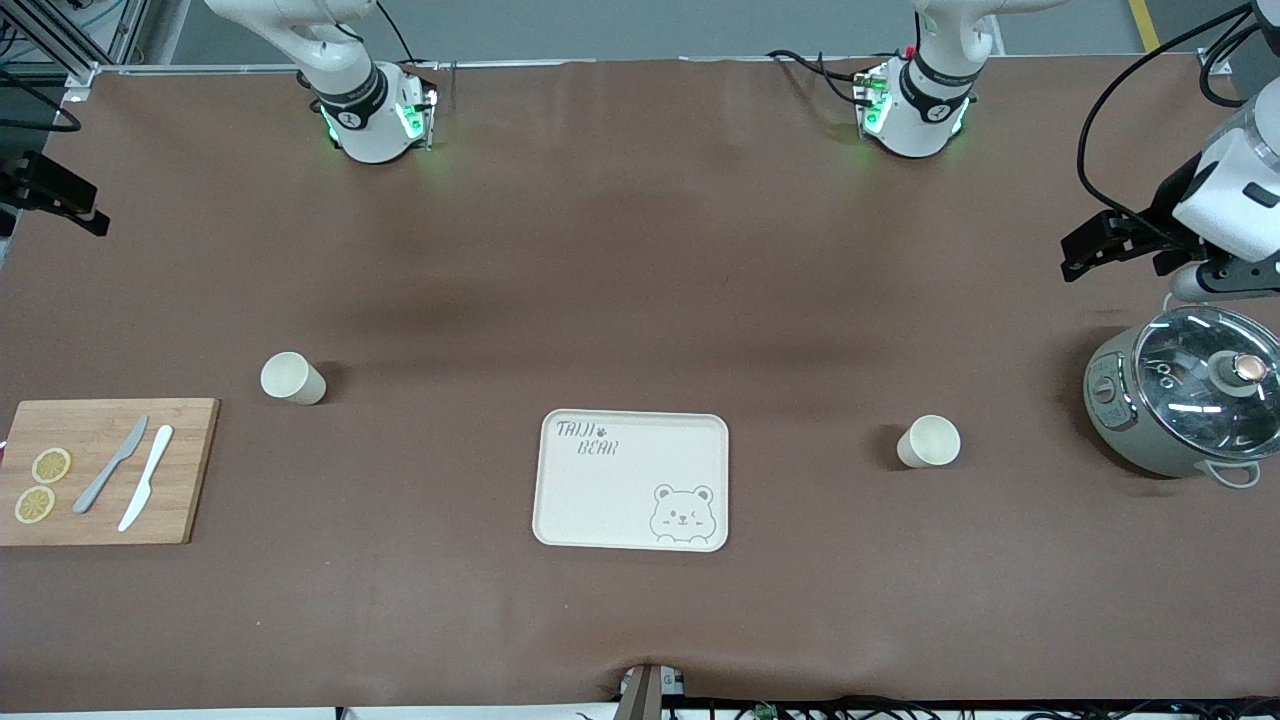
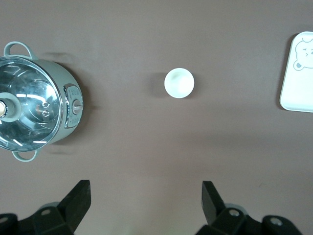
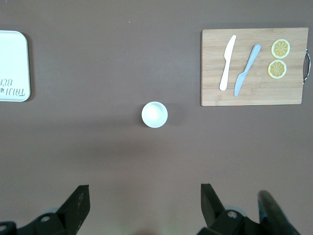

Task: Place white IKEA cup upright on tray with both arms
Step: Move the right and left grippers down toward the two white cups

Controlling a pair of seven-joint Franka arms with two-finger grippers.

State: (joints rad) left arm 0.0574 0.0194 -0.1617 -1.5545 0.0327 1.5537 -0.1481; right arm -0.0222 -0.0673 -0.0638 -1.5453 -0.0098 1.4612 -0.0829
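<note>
Front view: cream tray [image 1: 632, 480] sits flat mid-table, "TAIJI BEAR" lettering and a bear face on it, nothing on top. Two white cups stand upright on the brown table cover [image 1: 640, 260], both off the tray. One cup [image 1: 292, 378] is toward the right arm's end, just beside the wooden cutting board [image 1: 105, 470] and a bit farther from the front camera than it. The other cup [image 1: 928, 441] is toward the left arm's end, between the tray and the grey pot [image 1: 1180, 400] with its glass lid.

On the board: a grey knife [image 1: 110, 464], a white knife [image 1: 146, 477], two lemon slices [image 1: 42, 484].

Left gripper [image 2: 145, 200] hangs high over the table cover, near the pot, jaws spread wide, holding nothing. The left wrist view looks straight down on the cup at that end [image 2: 179, 82], with the pot [image 2: 39, 102] and a corner of the tray [image 2: 298, 73] at the picture's edges.

Right gripper [image 3: 145, 203] hangs high over the table cover too, jaws wide, nothing held. The right wrist view shows its cup [image 3: 154, 114] upright, between the tray [image 3: 13, 66] and the board [image 3: 254, 67].

Neither gripper touches a cup. Both arms' bases [image 1: 370, 110] sit along the table edge farthest from the front camera.
</note>
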